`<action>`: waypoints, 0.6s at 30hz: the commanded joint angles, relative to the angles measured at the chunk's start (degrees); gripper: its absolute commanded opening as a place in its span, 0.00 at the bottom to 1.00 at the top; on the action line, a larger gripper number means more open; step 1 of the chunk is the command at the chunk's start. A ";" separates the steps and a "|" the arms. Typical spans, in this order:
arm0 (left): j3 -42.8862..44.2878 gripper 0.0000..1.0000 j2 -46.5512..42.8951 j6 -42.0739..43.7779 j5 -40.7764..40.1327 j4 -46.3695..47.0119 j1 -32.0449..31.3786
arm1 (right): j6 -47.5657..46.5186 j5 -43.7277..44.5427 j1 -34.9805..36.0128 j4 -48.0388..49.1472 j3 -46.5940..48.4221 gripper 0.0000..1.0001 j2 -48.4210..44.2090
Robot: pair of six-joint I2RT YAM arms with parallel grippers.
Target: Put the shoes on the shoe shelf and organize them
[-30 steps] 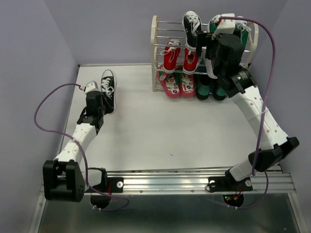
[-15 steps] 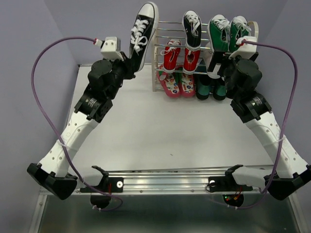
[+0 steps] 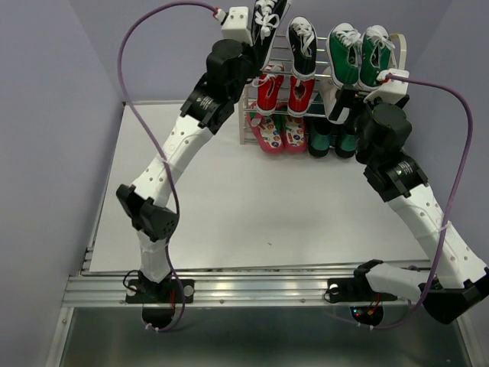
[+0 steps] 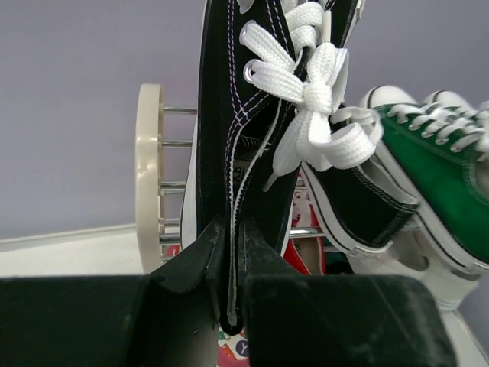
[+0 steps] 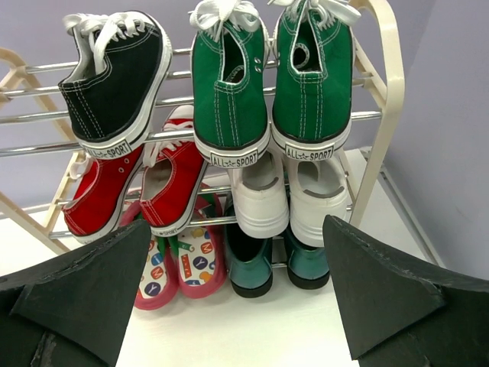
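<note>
A: Top view: left gripper [image 3: 256, 40] is seen clamped on a black canvas sneaker with white laces [image 3: 271, 14], raised beside the cream-framed, silver-rod shoe shelf [image 3: 244, 126]; right gripper [image 3: 338, 98] is spread, empty.
B: Left wrist?
A: The racked black mate [image 4: 359, 206] is shown just beside.
B: Right wrist: counted racked, one black, two red canvas sneakers [image 5: 164, 191], two patterned pink flip-flops [image 5: 195, 264]. One placement is judged left.
</note>
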 commanded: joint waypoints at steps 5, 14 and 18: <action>11.28 0.00 5.07 -2.71 -8.18 3.91 -0.36 | -0.63 3.44 -0.33 3.05 0.45 1.00 -0.53; 9.87 0.00 7.97 -3.51 -9.50 4.88 -0.36 | -1.34 3.97 -0.33 3.05 0.10 1.00 0.18; 10.48 0.01 8.94 -4.47 -11.78 5.58 -0.45 | -1.51 3.88 -0.33 3.05 -0.08 1.00 0.44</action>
